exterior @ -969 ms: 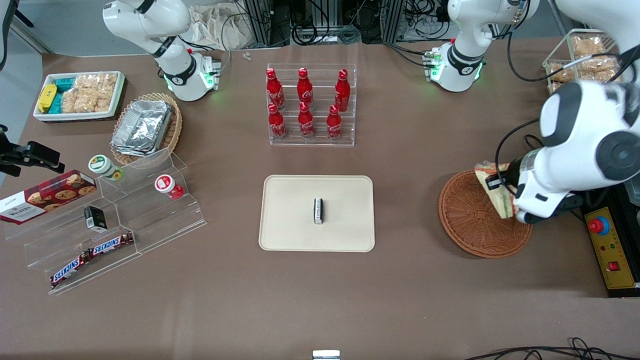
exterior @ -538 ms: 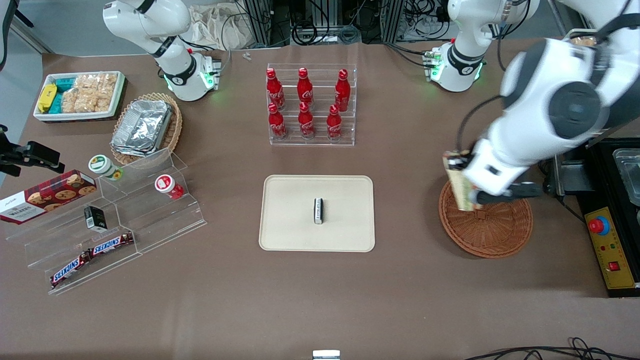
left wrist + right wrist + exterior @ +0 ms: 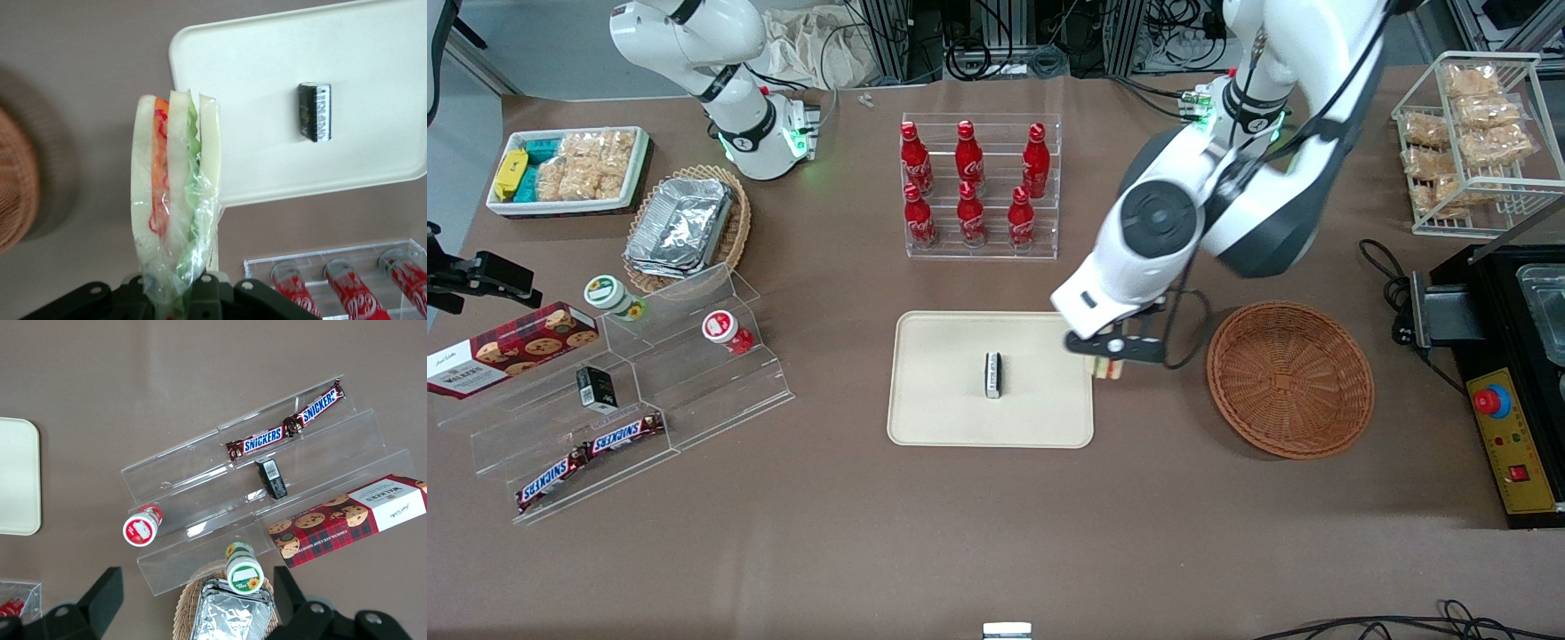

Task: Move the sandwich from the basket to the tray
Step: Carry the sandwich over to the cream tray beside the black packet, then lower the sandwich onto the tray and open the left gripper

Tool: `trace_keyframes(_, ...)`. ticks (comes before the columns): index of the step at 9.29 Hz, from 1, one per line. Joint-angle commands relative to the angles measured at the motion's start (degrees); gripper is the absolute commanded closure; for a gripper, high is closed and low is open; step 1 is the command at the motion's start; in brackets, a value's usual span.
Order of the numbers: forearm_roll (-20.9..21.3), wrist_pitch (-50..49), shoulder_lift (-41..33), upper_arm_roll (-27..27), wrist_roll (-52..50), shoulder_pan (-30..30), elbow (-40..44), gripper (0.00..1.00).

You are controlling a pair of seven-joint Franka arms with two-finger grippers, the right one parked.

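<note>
My left gripper (image 3: 1112, 348) hangs above the table at the tray's edge nearest the basket, shut on the wrapped sandwich (image 3: 175, 200). The sandwich shows pale bread with orange-red and green layers in clear wrap; in the front view only its end (image 3: 1108, 368) peeks out under the fingers. The cream tray (image 3: 943, 400) lies mid-table with a small black-and-white packet (image 3: 992, 374) on it. In the left wrist view the tray (image 3: 267, 133) lies under the sandwich's tip. The reddish-brown wicker basket (image 3: 1289, 380) sits toward the working arm's end with nothing in it.
A clear rack of red cola bottles (image 3: 978, 187) stands farther from the camera than the tray. Toward the parked arm's end are a tiered acrylic shelf (image 3: 631, 391) with snacks, a tan basket with foil containers (image 3: 685, 227) and a white snack bin (image 3: 569, 169). A wire snack rack (image 3: 1476, 142) and control box (image 3: 1516, 444) stand at the working arm's end.
The left gripper has carried the sandwich from above the basket sideways and slightly down to the tray's edge. The basket now holds nothing.
</note>
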Motion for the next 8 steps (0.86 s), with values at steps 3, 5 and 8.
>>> trace_keyframes(3, 5.51, 8.27, 12.69, 0.22, -3.32, -2.66, 1.23, 1.00)
trace_keyframes(5, 6.49, 11.61, 15.61, 0.22, -3.23, -2.57, 1.23, 1.00)
trace_keyframes(8, 6.75, 14.26, 17.91, 0.40, -3.23, -2.66, 1.23, 0.51)
